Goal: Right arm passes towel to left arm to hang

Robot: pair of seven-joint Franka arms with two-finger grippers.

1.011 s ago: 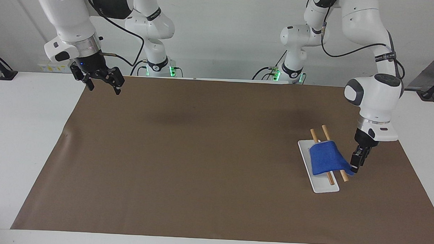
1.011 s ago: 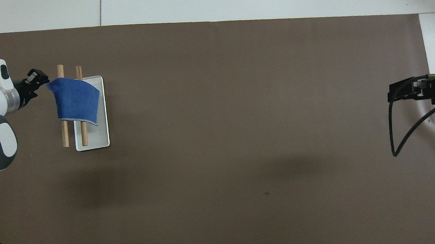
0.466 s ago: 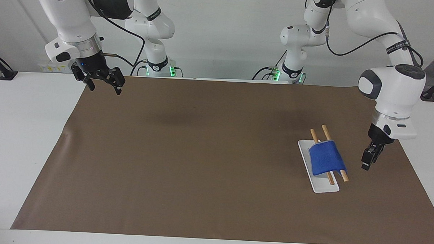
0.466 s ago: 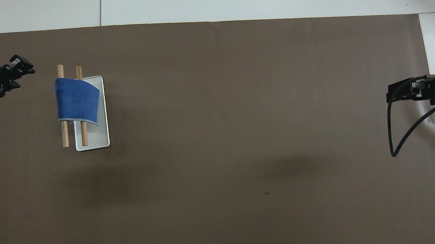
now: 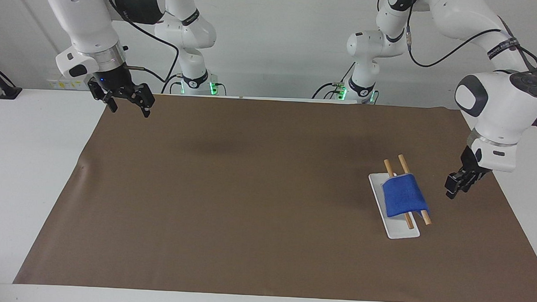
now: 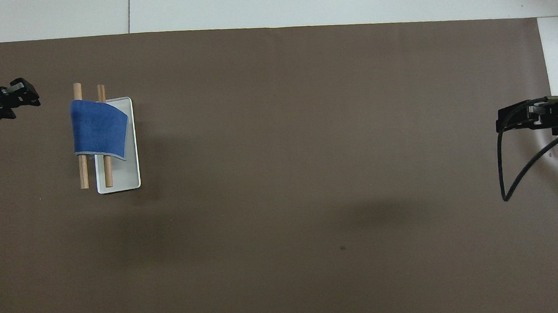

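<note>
The bright blue towel (image 5: 403,198) hangs draped over the two wooden rods (image 5: 389,166) of a small rack on a white base (image 5: 402,230), toward the left arm's end of the table. In the overhead view the towel (image 6: 99,130) covers the middle part of the rods (image 6: 83,172). My left gripper (image 5: 450,192) is open and empty, raised beside the rack and clear of the towel; it also shows in the overhead view (image 6: 26,93). My right gripper (image 5: 129,109) is open and empty, and waits raised over the mat's corner at its own end (image 6: 500,121).
A brown mat (image 5: 249,190) covers most of the white table (image 5: 27,160). A loose black cable (image 6: 512,184) hangs in a loop from the right wrist.
My left gripper has let go of the towel's corner and moved up and away from the rack. The towel has settled on the rods. The right arm has barely moved.
</note>
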